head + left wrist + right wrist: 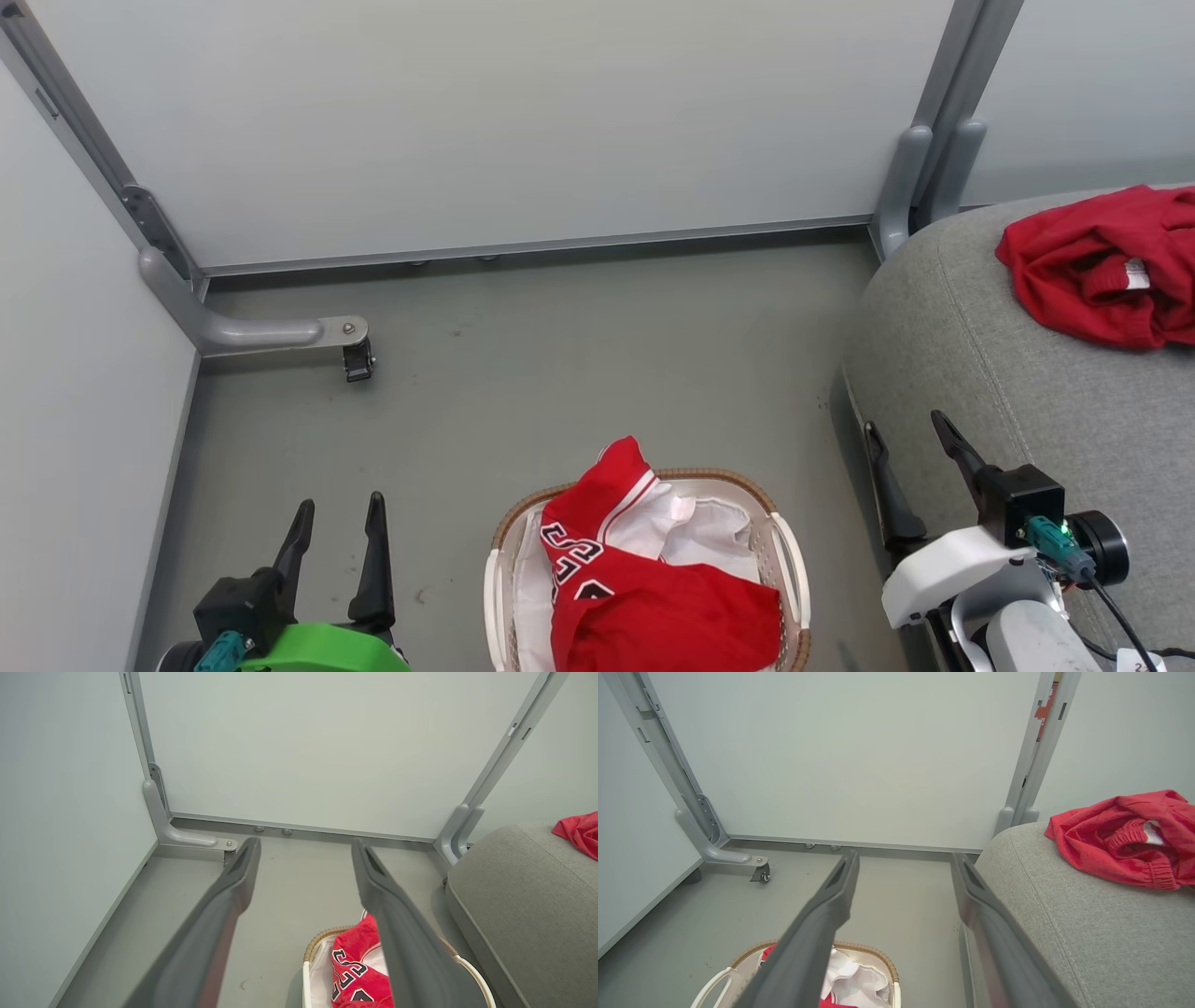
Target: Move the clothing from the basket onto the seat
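Clothing, jersey: the red-and-white jersey [653,607] with black-and-white lettering lies crumpled in the basket, one red fold poking up over the far rim.
Clothing, plain red garment: the plain red garment [1092,271] lies bunched on top of the seat, toward its far edge and a little in from the rounded far-left corner, with a bit of white showing in its folds.
Basket: the basket [792,569], white with a brown woven rim, stands on the floor [560,355] near the seat's left edge, with a strip of floor between them.
Lining: a white sheet [714,537] shows inside the basket, beside and under the jersey.
Seat: the seat [1008,401], grey with stitched seams, stands at the right edge of the floor.
Left gripper: the left gripper [339,506] hangs above the floor left of the basket, jaws released and spread, grasping nothing.
Right gripper: the right gripper [904,425] is at the seat's left edge, right of the basket, jaws likewise released and empty.
Surroundings: pale wall panels close the far and left edges of the floor; a grey frame foot with a caster [358,359] stands in the far-left corner.
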You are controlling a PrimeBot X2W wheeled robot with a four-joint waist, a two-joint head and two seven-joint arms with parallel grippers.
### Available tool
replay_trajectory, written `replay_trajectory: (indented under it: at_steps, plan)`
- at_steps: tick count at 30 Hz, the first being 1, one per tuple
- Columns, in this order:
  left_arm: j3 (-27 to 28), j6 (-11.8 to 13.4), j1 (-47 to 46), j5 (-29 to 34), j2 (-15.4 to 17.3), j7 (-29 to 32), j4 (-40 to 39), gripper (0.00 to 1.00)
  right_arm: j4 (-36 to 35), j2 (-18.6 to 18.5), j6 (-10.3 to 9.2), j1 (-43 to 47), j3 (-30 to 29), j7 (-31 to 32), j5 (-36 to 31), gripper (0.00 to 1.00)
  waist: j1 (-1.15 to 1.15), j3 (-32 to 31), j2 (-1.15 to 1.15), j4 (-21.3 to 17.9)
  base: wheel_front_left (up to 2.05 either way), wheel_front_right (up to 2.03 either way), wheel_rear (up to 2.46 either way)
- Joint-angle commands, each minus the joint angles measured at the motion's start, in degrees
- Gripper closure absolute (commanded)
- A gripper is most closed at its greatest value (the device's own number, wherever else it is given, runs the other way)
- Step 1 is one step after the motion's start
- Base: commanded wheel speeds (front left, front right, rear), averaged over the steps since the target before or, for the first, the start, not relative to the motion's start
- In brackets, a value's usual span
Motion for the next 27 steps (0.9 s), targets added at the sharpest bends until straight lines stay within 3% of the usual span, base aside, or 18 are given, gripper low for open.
replay_trajectory:
  at_steps: [1,13,19,27]
  plan:
    - [-0.06,-0.19,0.43,0.29,-0.03,-0.21,-0.13,0.0,0.14,-0.2,-0.08,0.77,0.06,-0.27,0.13,0.0,0.0,-0.01,0.19,0.03,0.0,0.0,0.0]
    - [-4.53,-0.2,-3.66,2.29,0.07,-0.21,0.18,0.0,-0.44,-0.2,-0.08,-1.65,-2.32,-0.28,-1.88,0.0,0.0,4.14,0.19,0.27,0.0,0.0,0.0]
    - [-12.07,-0.2,-12.1,5.09,1.05,-0.21,4.26,0.0,-2.3,-0.2,-0.08,-4.81,-4.95,-0.28,-3.58,0.0,0.0,10.89,0.19,-0.36,0.0,0.0,0.0]
    - [-24.85,-0.19,-27.46,8.31,1.04,-0.14,18.44,0.0,-5.67,-0.18,-0.08,-10.6,-7.28,-0.28,-5.83,0.0,0.0,22.88,0.19,-3.01,0.0,0.0,0.0]
